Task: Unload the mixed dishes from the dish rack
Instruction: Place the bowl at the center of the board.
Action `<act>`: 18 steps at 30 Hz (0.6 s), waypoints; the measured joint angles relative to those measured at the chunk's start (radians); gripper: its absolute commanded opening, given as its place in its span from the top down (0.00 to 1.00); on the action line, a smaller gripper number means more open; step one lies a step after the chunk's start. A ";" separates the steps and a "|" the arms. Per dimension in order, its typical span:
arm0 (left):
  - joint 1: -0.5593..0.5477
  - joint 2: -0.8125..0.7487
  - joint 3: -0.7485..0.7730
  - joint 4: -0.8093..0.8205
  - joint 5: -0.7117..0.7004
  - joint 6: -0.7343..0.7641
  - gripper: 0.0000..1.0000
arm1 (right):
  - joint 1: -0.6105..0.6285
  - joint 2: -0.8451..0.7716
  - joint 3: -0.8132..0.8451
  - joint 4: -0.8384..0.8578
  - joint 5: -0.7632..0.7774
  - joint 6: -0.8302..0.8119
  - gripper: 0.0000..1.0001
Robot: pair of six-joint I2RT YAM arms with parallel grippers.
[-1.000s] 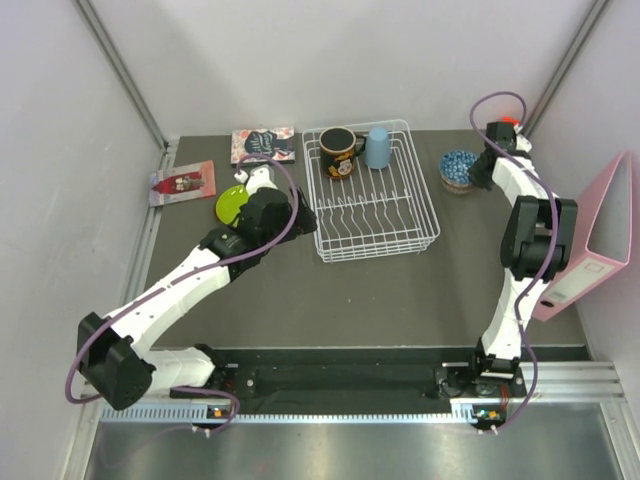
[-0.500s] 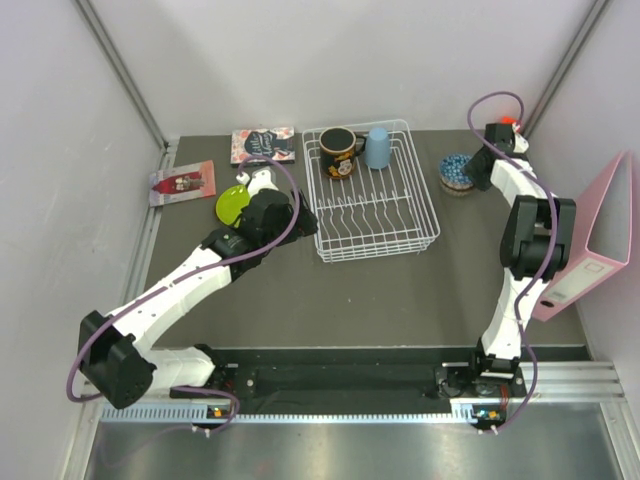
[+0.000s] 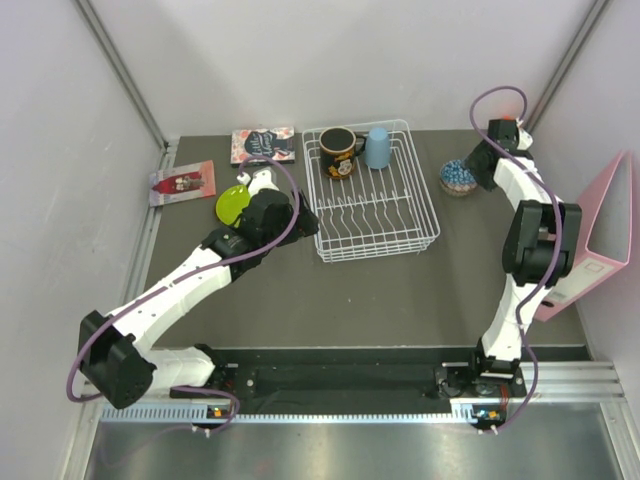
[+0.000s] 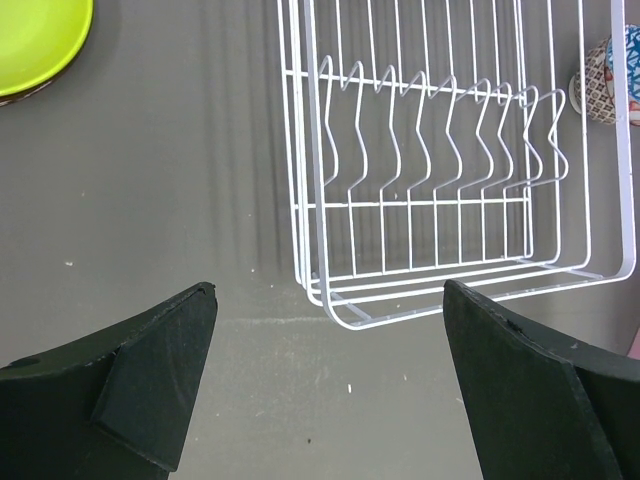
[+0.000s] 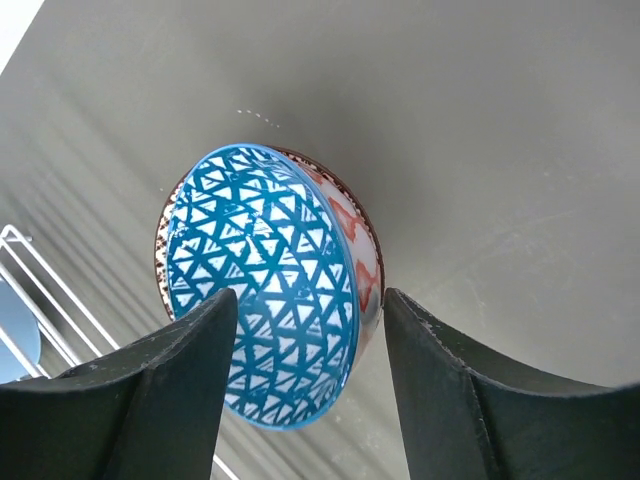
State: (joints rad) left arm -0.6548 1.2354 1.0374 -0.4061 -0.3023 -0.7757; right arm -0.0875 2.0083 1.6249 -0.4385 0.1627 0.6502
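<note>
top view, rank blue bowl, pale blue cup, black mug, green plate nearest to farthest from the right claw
1. blue bowl, beside the right claw, right of the dish rack.
2. pale blue cup, at the rack's far edge.
3. black mug, just left of the cup.
4. lime-green plate, beyond the rack's left side.

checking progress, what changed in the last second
The right end effector drew back a little from the bowl, toward the far right corner, and stands open. The left end effector, plate, mug, cup and rack stayed put.
</note>
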 measured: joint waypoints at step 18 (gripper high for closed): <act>0.000 0.016 0.001 -0.007 0.028 0.000 0.01 | 0.000 -0.137 -0.002 -0.057 0.011 -0.002 0.39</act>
State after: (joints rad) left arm -0.6548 1.2510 1.0386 -0.4129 -0.2741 -0.7761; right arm -0.0872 1.8709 1.6226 -0.4957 0.1738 0.6479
